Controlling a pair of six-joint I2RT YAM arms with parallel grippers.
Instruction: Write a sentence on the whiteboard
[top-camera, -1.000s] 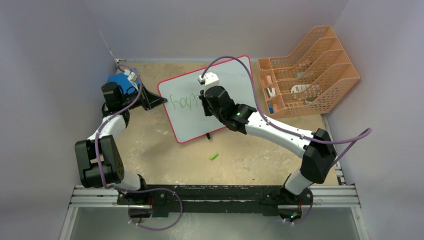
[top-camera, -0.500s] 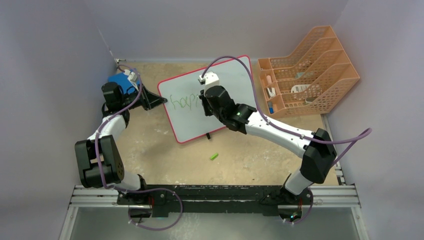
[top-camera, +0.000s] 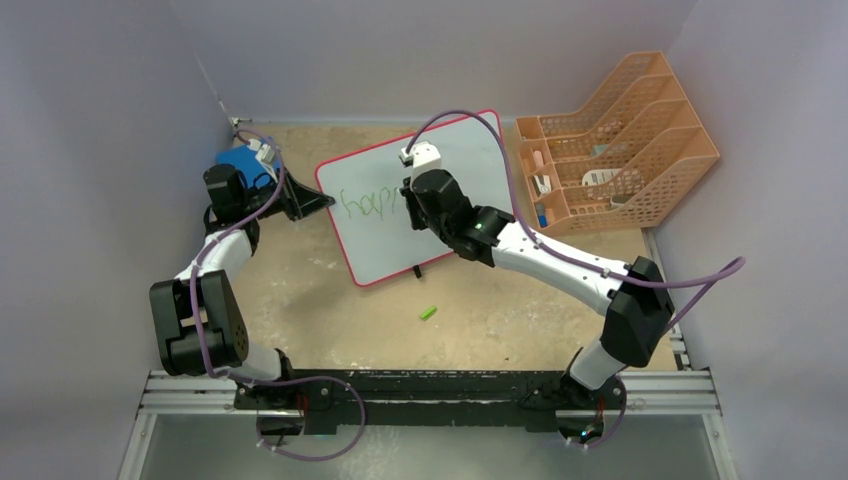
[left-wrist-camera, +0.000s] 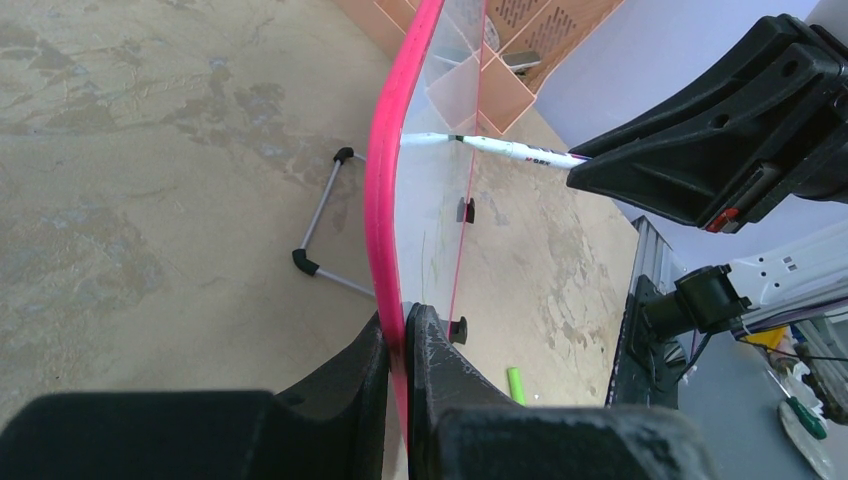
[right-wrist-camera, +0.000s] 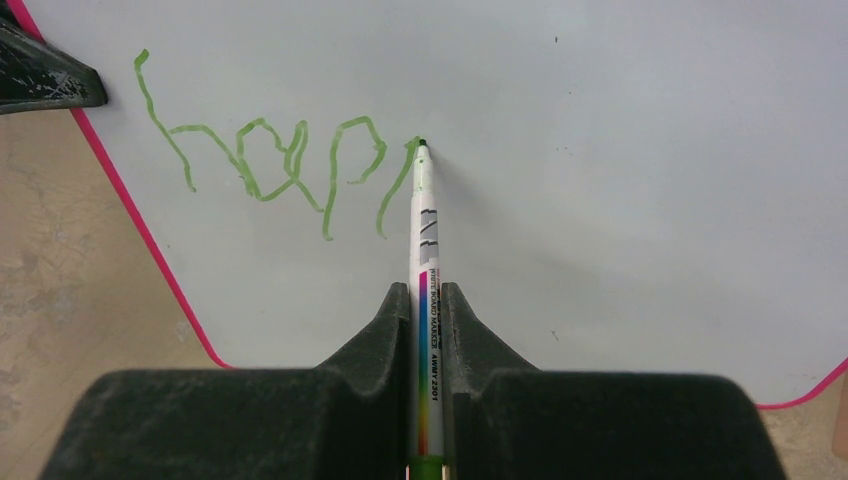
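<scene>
The whiteboard (top-camera: 385, 255), white with a red rim, stands tilted on the table. My left gripper (top-camera: 318, 203) is shut on its left edge; in the left wrist view the fingertips (left-wrist-camera: 398, 318) pinch the red rim (left-wrist-camera: 384, 180). My right gripper (top-camera: 408, 205) is shut on a white marker (right-wrist-camera: 424, 230) whose tip touches the board (right-wrist-camera: 620, 150). The sentence (right-wrist-camera: 265, 165) reads "hap" in green plus one more upstroke that ends at the tip. It also shows in the top view (top-camera: 365, 204). The marker shows in the left wrist view (left-wrist-camera: 500, 148).
An orange file rack (top-camera: 620, 140) stands right of the board. A green marker cap (top-camera: 429, 313) lies on the table in front of the board. A blue pad (top-camera: 238, 162) sits behind my left arm. The board's wire stand (left-wrist-camera: 320, 215) rests behind it.
My right gripper with the marker has shifted slightly to the right along the board. The left arm and the board have not moved.
</scene>
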